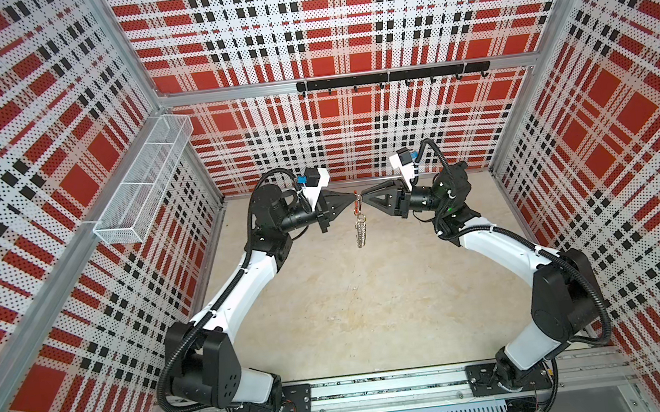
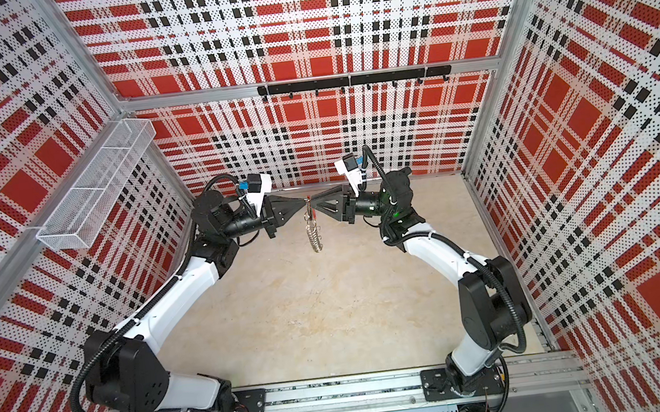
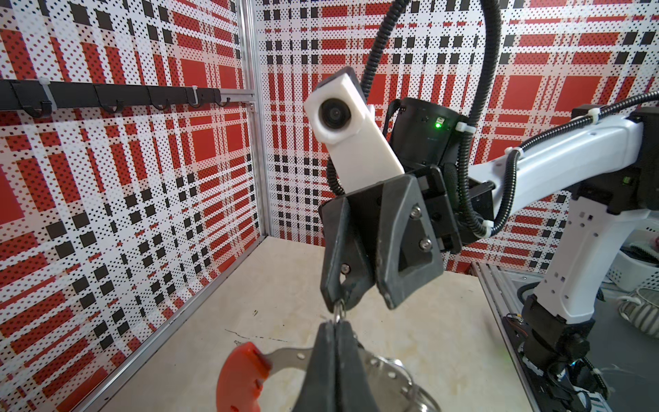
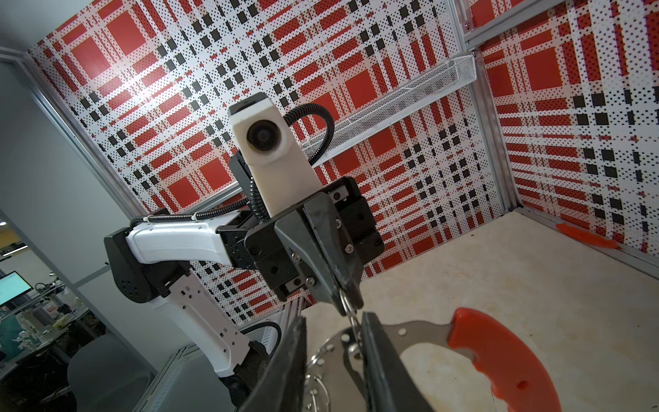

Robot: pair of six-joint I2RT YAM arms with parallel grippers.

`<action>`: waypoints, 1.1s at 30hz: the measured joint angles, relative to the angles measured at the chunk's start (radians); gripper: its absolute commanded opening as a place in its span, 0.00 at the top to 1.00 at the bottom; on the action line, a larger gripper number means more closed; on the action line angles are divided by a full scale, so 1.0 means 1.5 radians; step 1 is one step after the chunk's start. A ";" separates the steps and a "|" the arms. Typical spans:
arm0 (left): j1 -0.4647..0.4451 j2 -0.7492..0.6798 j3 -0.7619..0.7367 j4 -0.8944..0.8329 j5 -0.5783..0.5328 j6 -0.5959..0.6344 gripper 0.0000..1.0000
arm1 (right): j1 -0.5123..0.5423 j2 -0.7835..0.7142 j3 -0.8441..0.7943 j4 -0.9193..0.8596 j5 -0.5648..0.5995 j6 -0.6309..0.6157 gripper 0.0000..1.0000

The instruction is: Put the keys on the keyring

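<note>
The left claw (image 3: 335,333) was closed tight on the keyring (image 4: 424,330), which hung in the air above the counter (image 1: 373,315). The right claw (image 3: 365,303) stood narrowly parted, just beside it.

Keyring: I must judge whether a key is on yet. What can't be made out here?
- Black fob: not seen in any view; in both top views the keyring hangs edge-on and too small.
- Small silver ring at the left gripper tips: whose it is, hidden by the shut fingers, both wrist views.
- Keyring's lower arc: cut by the frame edge in both wrist views, partly behind the right gripper.
</note>
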 measured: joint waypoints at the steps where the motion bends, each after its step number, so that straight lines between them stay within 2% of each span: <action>1: 0.000 0.000 0.000 0.002 0.001 -0.002 1.00 | 0.000 0.000 0.000 0.000 0.000 -0.001 0.74; 9: 0.000 0.000 0.000 0.010 0.009 -0.012 1.00 | 0.001 0.005 0.002 -0.001 0.001 -0.001 0.87; 15: 0.000 0.000 0.000 0.016 0.010 -0.016 1.00 | 0.000 0.005 0.002 -0.002 0.002 -0.005 1.00; 26: 0.000 0.000 0.000 0.024 0.007 -0.024 1.00 | 0.000 0.003 0.002 -0.019 0.005 -0.032 1.00; 33: -0.009 -0.009 -0.047 0.137 -0.015 -0.048 1.00 | 0.005 0.000 0.001 -0.050 0.007 -0.048 1.00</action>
